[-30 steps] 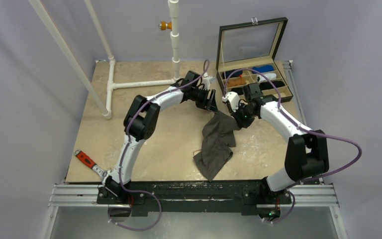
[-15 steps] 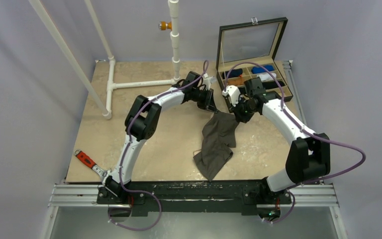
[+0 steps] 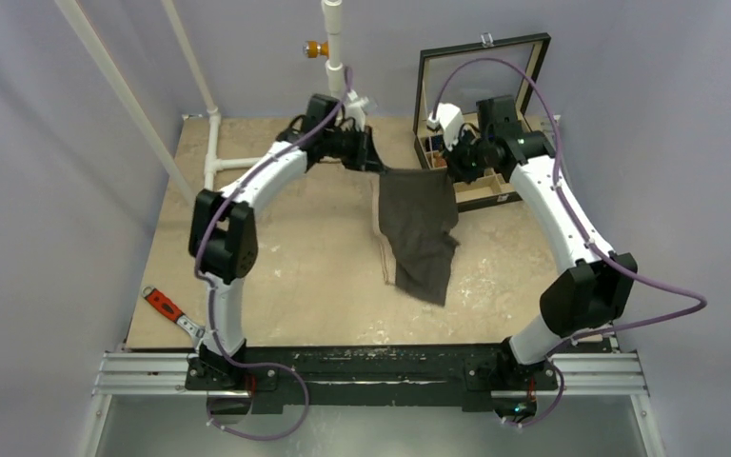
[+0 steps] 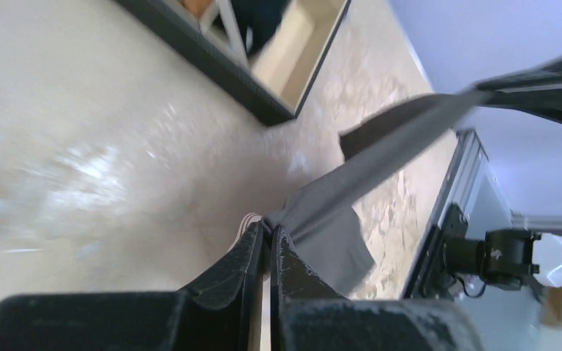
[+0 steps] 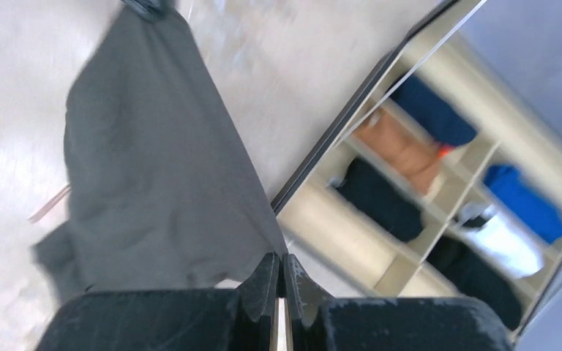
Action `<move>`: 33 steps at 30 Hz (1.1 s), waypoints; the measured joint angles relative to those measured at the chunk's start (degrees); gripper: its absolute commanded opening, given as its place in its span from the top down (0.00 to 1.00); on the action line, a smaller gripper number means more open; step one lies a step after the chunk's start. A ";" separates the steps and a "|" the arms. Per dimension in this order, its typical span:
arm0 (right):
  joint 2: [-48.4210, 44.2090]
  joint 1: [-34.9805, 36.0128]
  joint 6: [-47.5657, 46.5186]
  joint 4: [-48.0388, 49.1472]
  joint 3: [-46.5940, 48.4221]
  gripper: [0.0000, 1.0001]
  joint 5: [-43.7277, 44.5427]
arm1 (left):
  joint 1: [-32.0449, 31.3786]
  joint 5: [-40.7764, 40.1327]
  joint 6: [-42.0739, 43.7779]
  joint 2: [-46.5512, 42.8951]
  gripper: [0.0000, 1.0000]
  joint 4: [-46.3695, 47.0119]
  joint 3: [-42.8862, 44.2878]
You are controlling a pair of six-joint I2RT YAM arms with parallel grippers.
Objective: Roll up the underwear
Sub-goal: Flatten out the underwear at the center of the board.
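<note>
underwear (image 3: 419, 224) hangs stretched between left gripper (image 3: 374, 166) and right gripper (image 3: 451, 169), both pinched tight on its top corners. seemingly the spreading step; next, lay it flat for rolling.

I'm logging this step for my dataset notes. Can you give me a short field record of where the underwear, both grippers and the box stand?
underwear: unrolled, top edge stretched between both grippers, the rest hanging toward the table
left gripper: shut on one top corner
right gripper: shut on the other top corner
box: lid open, far right of the table, rolled garments in several compartments
rolling: not yet begun
</note>
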 measured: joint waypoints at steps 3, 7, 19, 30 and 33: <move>3.80 0.09 0.35 -0.35 10.05 1.00 -0.48 | 3.04 -2.27 3.72 -8.41 1.00 -2.86 3.19; 4.92 1.07 0.20 0.26 15.69 1.00 -3.50 | 4.04 -5.18 9.49 -22.36 1.00 -2.47 1.81; -17.90 4.50 -9.25 0.70 -22.95 0.40 -15.47 | -4.61 -13.57 28.48 -49.33 0.09 -5.03 -46.31; -23.30 5.05 -11.04 1.31 -35.87 0.37 -14.82 | -4.87 -19.04 38.27 -55.30 0.06 -11.15 -55.45; -24.04 5.05 -9.94 4.28 -35.87 0.37 -14.16 | -4.87 -19.61 37.24 -51.74 0.06 -8.83 -51.93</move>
